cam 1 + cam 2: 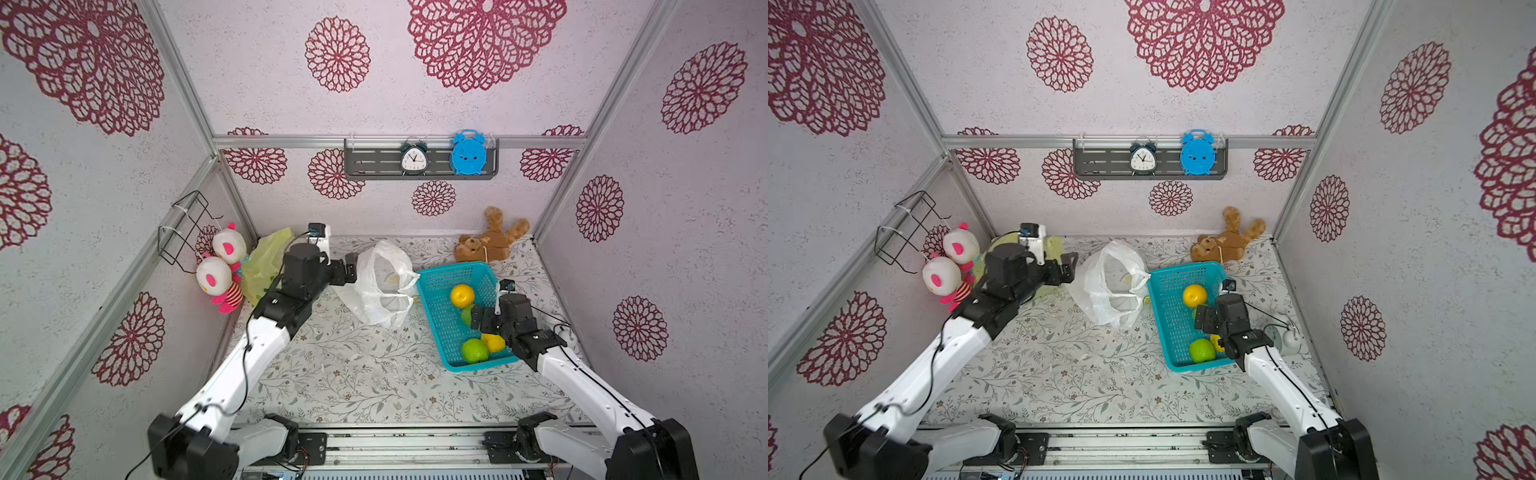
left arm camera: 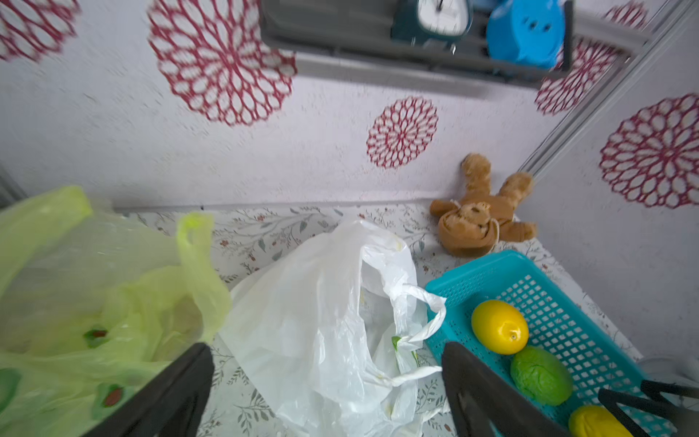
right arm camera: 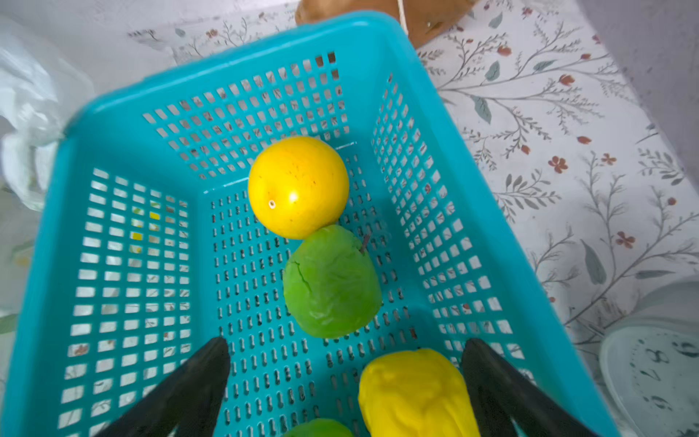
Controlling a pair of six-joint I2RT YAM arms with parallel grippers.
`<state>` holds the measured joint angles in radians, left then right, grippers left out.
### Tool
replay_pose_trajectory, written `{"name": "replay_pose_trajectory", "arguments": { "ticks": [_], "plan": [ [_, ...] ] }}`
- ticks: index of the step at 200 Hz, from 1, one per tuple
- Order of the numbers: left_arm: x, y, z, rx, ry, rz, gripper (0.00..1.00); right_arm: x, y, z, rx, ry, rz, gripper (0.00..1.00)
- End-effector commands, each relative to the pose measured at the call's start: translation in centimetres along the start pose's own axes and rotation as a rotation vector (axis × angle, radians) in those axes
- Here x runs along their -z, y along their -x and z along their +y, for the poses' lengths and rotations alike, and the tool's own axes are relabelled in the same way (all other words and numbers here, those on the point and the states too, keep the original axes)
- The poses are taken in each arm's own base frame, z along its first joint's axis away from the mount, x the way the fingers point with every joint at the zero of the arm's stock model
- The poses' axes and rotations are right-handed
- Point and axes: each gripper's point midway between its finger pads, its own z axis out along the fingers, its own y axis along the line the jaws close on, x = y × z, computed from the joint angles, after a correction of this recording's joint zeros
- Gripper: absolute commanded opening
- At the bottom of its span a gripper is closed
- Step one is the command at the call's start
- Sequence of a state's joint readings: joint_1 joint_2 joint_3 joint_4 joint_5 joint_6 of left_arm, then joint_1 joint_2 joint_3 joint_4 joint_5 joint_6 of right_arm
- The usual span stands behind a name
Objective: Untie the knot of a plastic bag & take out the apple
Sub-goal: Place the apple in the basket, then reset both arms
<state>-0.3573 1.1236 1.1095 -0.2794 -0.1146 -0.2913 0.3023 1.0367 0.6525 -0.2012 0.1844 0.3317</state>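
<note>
The white plastic bag [image 1: 382, 286] [image 1: 1113, 286] [image 2: 302, 321] lies slack on the table, its mouth gaping toward the teal basket [image 1: 432, 299] [image 3: 227, 56]. My left gripper [image 1: 351, 268] [image 2: 325, 348] hovers open at the bag's left side, with nothing between its fingers. A green apple [image 3: 332, 282] [image 2: 541, 374] with a short stem rests on the basket floor against a round yellow fruit [image 3: 298, 187] [image 1: 462, 295]. My right gripper [image 1: 478, 318] [image 3: 347, 342] stands open just above the basket, clear of the apple. In both top views it partly hides the apple.
A lumpy yellow fruit [image 3: 416, 393] and another green fruit [image 1: 475, 350] share the basket. A yellow-green bag [image 1: 264, 266] [image 2: 94, 295] and plush dolls [image 1: 222, 270] crowd the back left. A teddy bear [image 1: 492, 241] lies at the back right, a white clock [image 3: 650, 363] beside the basket.
</note>
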Motion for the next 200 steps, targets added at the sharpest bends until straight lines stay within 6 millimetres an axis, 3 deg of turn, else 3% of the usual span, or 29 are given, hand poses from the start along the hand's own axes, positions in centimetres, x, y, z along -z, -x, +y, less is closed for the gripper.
{"name": "replay_pose_trajectory", "arguments": {
  "ticks": [1,22,37,45,56,73,88,109,114,136,163,175,200],
  "plan": [
    [3.5,-2.3,4.5,-0.027,0.2,-0.021,0.97,2.9,3.3,-0.2,0.012,0.008,-0.132,0.99],
    [7.8,-7.3,11.3,-0.045,0.527,-0.051,0.97,4.4,4.5,-2.2,0.034,-0.074,-0.292,0.99],
    [11.2,-11.1,16.0,-0.068,0.804,-0.064,0.97,4.1,4.0,-4.6,0.068,-0.195,-0.373,0.99],
    [10.7,-12.5,16.1,-0.164,0.781,-0.058,0.97,3.9,3.7,-5.6,0.083,-0.247,-0.408,0.99],
    [9.5,-14.3,15.1,-0.268,0.687,-0.056,0.98,3.4,3.1,-5.4,0.175,-0.236,-0.447,0.99],
    [9.6,-15.3,16.4,-0.167,0.715,-0.201,0.97,2.8,1.8,-6.3,0.201,-0.259,-0.506,0.99],
    [8.7,-17.2,17.6,-0.096,0.662,-0.229,0.97,1.9,0.8,-7.1,0.188,-0.269,-0.509,0.99],
    [8.3,-17.3,19.0,-0.048,0.629,-0.221,0.97,1.0,-0.6,-7.9,0.152,-0.235,-0.556,0.99],
    [8.4,-17.2,19.5,-0.034,0.64,-0.236,0.97,0.9,-0.1,-8.1,0.147,-0.243,-0.571,0.99],
    [7.6,-16.8,20.8,0.002,0.617,-0.273,0.97,-0.4,0.4,-6.3,0.261,-0.164,-0.572,0.99],
    [1.7,-17.0,20.7,0.007,0.417,-0.098,0.97,-2.0,2.1,-5.9,0.278,-0.141,-0.589,0.99],
    [-0.8,-16.5,20.1,-0.006,0.33,-0.071,0.97,-3.1,2.0,-5.3,0.293,-0.079,-0.538,0.99],
    [-1.6,-15.5,20.6,-0.022,0.33,-0.173,0.97,-2.9,2.4,-5.7,0.211,-0.016,-0.581,0.99]
  ]
}}
